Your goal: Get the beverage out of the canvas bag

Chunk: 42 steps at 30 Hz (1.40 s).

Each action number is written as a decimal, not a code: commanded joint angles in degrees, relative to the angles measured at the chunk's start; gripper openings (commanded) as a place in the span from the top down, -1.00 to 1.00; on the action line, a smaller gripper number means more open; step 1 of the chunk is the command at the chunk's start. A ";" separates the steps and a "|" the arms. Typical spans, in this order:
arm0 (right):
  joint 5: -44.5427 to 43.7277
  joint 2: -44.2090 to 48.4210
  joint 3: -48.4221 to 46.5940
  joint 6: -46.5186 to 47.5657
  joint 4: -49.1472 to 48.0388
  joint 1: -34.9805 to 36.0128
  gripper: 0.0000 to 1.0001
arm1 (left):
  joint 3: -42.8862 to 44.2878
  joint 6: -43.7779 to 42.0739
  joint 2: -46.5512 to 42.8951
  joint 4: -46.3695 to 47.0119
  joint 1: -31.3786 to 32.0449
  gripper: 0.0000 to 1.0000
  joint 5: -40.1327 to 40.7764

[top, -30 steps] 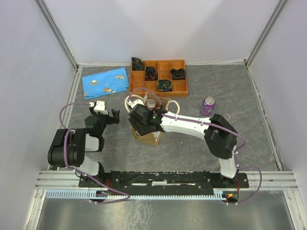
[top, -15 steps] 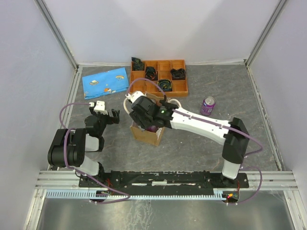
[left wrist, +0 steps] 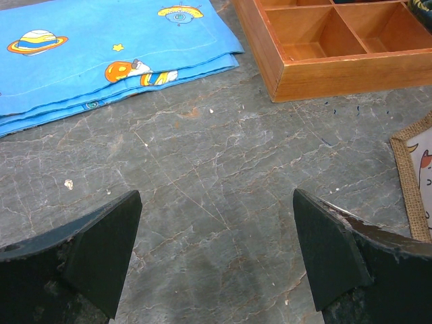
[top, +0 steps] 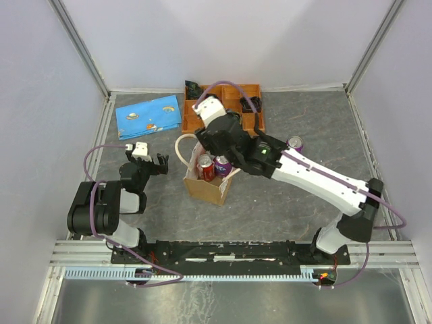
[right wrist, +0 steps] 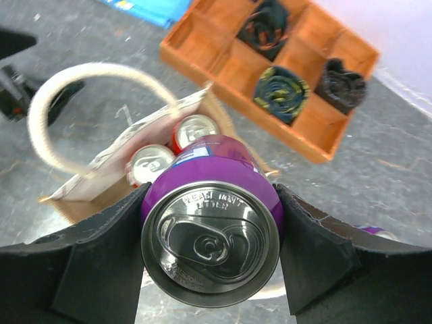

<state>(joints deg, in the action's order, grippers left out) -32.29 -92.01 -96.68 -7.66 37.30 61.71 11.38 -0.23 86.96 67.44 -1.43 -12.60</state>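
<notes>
Beverage (right wrist: 210,243) in right tool (right wrist: 210,202) above canvas bag (top: 206,191)

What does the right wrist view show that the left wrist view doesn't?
Right wrist only: the right gripper clamping a purple can, the canvas bag beyond it holding two more cans. Left wrist only: the planet print on the blue cloth. Both: the left gripper, open and empty, the orange tray, grey table and part of the bag.

right gripper (top: 226,159): risen out of canvas bag (top: 206,190), now above its mouth
purple can (right wrist: 210,233): came up clamped between the fingers
right arm (top: 317,179): stretched farther, wrist nearer orange tray (top: 254,125)
bag inside: uncovered, red cans (right wrist: 152,163) showing
</notes>
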 commanded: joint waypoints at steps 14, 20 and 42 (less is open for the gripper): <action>-11.61 18.31 16.50 -4.80 -8.49 -23.91 1.00 | 0.14 -2.76 -0.48 2.92 -0.24 -0.99 -0.79; -1.87 15.64 19.60 -8.10 -8.57 -29.74 1.00 | 0.13 -2.76 -0.46 2.93 -0.19 -0.98 -0.85; 14.57 -1.34 22.27 -10.18 -14.37 -33.91 1.00 | 0.14 -2.76 -0.46 2.92 -0.24 -0.99 -0.85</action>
<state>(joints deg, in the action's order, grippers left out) -18.00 -93.84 -74.46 -16.38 29.67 28.36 11.38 -0.23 86.96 67.44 -1.43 -12.62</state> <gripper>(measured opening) 0.742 0.993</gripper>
